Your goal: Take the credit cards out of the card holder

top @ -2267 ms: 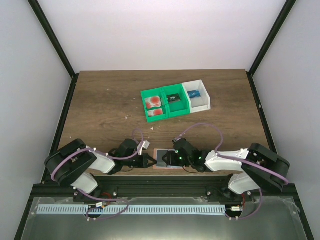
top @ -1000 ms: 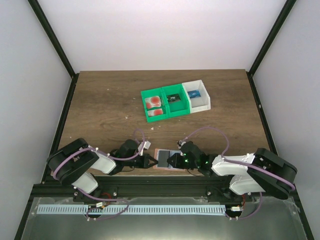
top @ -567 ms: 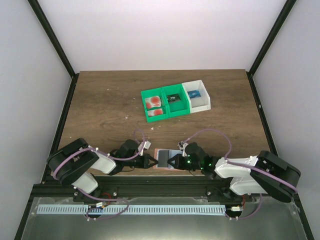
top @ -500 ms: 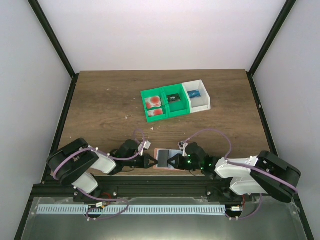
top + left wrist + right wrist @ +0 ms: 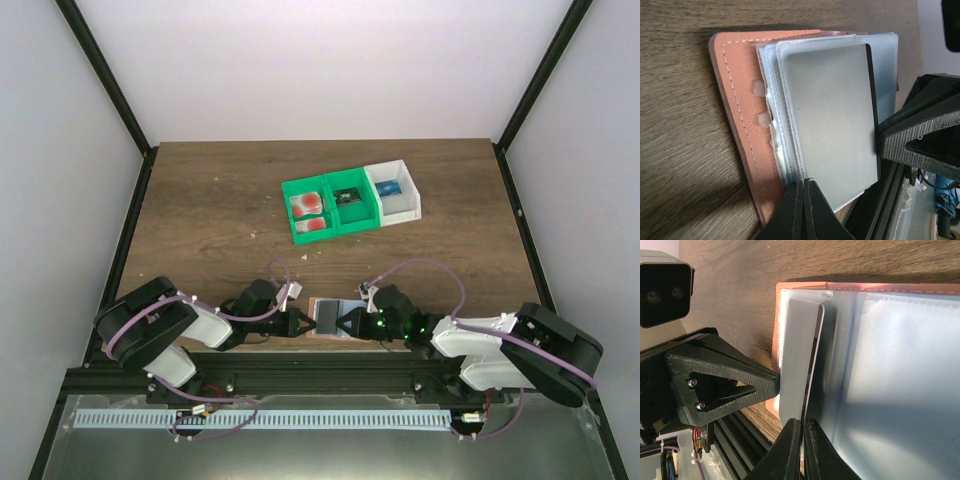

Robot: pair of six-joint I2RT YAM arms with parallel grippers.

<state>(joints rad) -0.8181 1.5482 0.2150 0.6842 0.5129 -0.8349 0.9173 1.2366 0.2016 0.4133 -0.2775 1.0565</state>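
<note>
The card holder lies open at the table's near edge, salmon-pink with blue-grey pocket panels. A thin grey card with a dark rim lies on the pockets. My left gripper is shut on the holder's pocket edge from the left. My right gripper faces it from the right, shut on the dark edge of the grey card. Two whitish-pink credit cards with red blots lie in the green bin.
A green bin and a white bin stand side by side mid-table. The green bin's right compartment holds a dark item; the white one holds a blue item. A black frame rail runs just on the near side of the holder.
My right arm has drawn back a little to the right, its gripper still at the holder. The left gripper and the holder have stayed where they were.
</note>
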